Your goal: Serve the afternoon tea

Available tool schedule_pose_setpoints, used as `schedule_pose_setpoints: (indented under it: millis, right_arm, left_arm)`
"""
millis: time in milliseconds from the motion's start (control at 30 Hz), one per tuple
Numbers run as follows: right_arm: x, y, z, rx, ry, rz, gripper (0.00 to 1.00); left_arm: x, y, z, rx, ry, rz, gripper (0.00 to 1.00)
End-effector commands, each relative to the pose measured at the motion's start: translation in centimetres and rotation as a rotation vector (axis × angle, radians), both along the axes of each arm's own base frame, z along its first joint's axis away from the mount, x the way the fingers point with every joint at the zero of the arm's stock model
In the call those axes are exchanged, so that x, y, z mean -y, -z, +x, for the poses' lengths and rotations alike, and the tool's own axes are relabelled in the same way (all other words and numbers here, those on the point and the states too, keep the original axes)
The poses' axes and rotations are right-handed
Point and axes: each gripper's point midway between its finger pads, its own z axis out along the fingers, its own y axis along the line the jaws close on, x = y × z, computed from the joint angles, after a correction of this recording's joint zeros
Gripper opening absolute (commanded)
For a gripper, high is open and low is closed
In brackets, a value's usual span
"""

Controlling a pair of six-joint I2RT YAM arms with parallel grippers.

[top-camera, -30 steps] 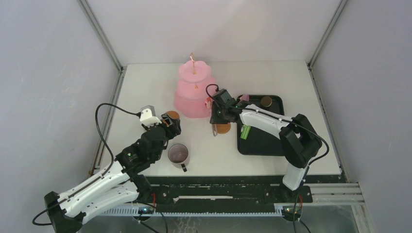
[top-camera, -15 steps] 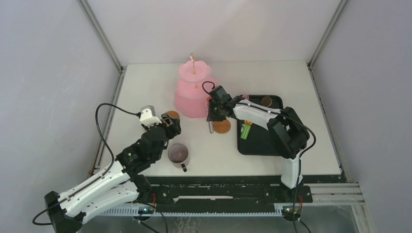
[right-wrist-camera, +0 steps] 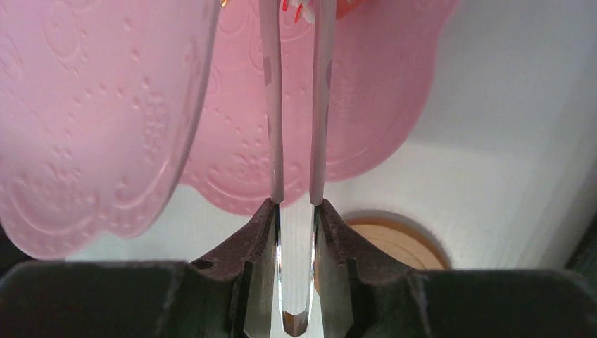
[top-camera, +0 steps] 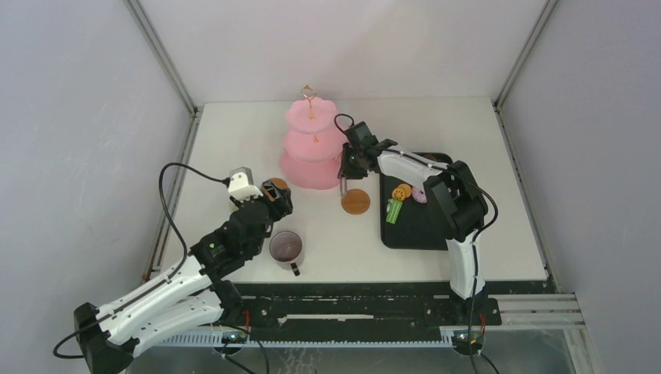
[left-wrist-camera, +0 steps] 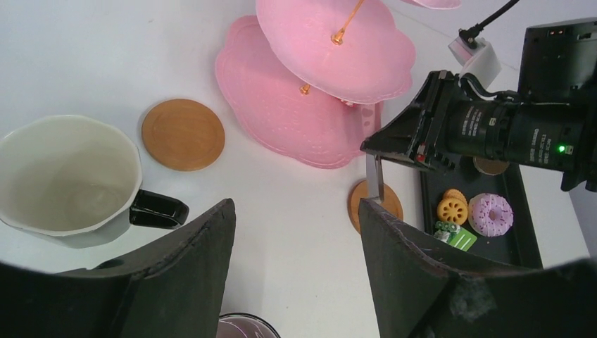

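White table, grey walls (metal-framed corners)

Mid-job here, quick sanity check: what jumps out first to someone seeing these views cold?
The pink three-tier cake stand at the back centre of the table dominates. The right tool is shut on thin metal tongs, which reach in over the stand's bottom tier. To its right, a black tray holds a few colourful pastries.

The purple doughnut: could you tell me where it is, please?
Left wrist view, right side: the purple doughnut lies on the black tray, just right of the yellow biscuit.
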Motion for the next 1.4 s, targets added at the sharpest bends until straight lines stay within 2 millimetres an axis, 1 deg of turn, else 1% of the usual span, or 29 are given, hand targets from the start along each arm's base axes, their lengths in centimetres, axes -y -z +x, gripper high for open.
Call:
schedule_pose_setpoints:
  millis: [0, 200, 400, 567, 733, 867, 967, 1000, 1033, 1200, 1367]
  right_arm:
    - [0.1, -2.1, 2.5, 0.061, 0.000, 0.019, 0.31]
    - [0.3, -2.8, 3.9, 0.081, 0.013, 0.033, 0.31]
    - [0.3, -3.3, 4.1, 0.088, 0.011, 0.042, 0.31]
    - [1.0, -3.5, 3.4, 0.085, 0.016, 0.033, 0.31]
    - [2.2, -3.9, 1.9, 0.085, 0.030, 0.017, 0.31]
    - [3.5, -4.5, 0.1, 0.091, 0.046, -0.009, 0.31]
    - [4.7, -5.2, -1.8, 0.101, 0.063, -0.041, 0.30]
    - [5.2, -5.9, -2.5, 0.114, 0.070, -0.051, 0.30]
    - [5.7, -6.1, -3.2, 0.121, 0.079, -0.073, 0.30]
    - [7.3, -7.4, -7.3, 0.145, 0.095, -0.157, 0.29]
    - [9.2, -7.0, -12.2, 0.123, 0.111, -0.214, 0.27]
  left_arm:
    - [0.2, -1.1, 0.5, 0.041, -0.009, -0.004, 0.70]
    - [0.4, -1.4, 0.7, 0.043, -0.009, -0.003, 0.70]
    - [0.5, -1.6, 0.8, 0.045, -0.009, -0.004, 0.70]
    - [0.6, -1.8, 0.8, 0.046, -0.004, -0.008, 0.70]
    - [0.5, -2.2, 0.6, 0.052, -0.004, -0.021, 0.69]
    - [0.4, -2.5, 0.5, 0.052, 0.002, -0.023, 0.69]
    - [0.4, -2.9, 0.3, 0.053, 0.010, -0.028, 0.70]
    - [0.4, -3.0, 0.2, 0.055, 0.012, -0.031, 0.70]
    - [0.4, -3.1, 0.2, 0.057, 0.016, -0.036, 0.70]
    - [0.6, -3.6, -0.2, 0.058, 0.040, -0.049, 0.69]
    - [1.3, -3.2, -0.6, 0.040, 0.081, -0.082, 0.69]
